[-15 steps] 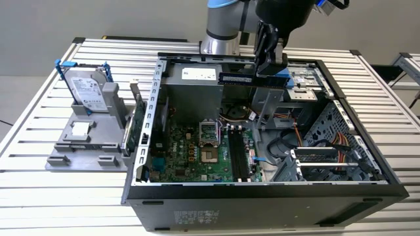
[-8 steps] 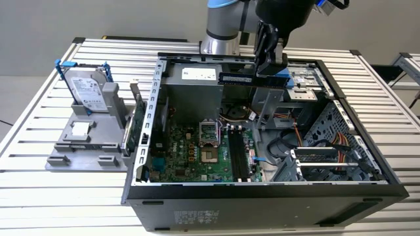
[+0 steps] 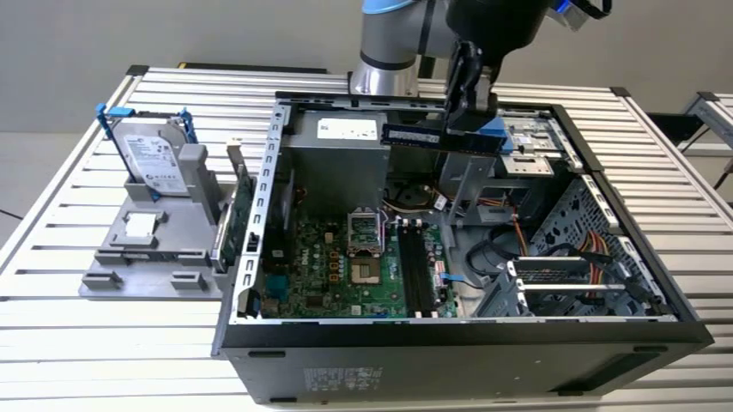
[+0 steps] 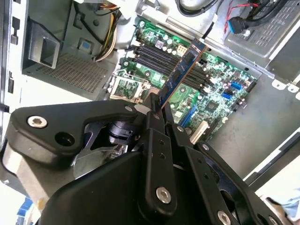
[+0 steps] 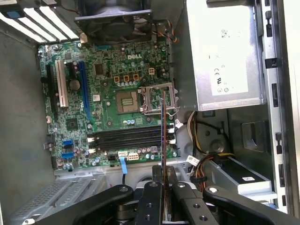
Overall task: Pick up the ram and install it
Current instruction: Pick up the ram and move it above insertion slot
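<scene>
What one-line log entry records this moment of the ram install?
claw: shut on ram | ram: held above motherboard of open case | memory slots: ram not seated

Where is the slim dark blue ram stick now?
In the exterior view the slim dark blue ram hangs clamped in the black gripper, above the green motherboard inside the open black computer case.

The computer case (image 3: 458, 348) lies toward the table's (image 3: 69, 343) edge at the exterior view's right, the hard drive (image 3: 153, 159) toward its left; the ram (image 3: 410, 136) hangs over the case's open inside.
</scene>
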Controlling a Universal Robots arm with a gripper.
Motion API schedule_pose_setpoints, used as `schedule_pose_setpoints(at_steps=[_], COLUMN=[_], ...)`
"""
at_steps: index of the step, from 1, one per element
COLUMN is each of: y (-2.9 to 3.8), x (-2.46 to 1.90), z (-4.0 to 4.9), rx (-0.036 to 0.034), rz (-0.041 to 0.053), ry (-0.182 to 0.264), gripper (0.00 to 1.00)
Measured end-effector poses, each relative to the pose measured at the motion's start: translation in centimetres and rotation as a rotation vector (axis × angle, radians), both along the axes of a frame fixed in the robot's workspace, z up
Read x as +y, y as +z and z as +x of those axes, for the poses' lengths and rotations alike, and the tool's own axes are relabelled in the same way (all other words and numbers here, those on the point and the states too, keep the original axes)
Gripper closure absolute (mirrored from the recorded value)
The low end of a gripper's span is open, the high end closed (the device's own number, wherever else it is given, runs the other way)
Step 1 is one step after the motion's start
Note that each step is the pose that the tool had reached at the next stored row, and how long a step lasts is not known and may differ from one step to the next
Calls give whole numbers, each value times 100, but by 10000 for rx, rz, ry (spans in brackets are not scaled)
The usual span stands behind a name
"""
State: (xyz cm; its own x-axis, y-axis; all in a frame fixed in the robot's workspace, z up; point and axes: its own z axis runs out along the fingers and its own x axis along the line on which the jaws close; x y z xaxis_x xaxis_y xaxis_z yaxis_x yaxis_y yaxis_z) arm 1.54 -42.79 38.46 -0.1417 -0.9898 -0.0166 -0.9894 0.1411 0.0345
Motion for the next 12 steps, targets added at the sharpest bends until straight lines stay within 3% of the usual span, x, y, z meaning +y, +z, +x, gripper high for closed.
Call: schedule_pose_setpoints(at_steps=[12], y=[0], x=[0], z=[0], rx=[0], rz=[0], ry=[-1099], gripper=[100])
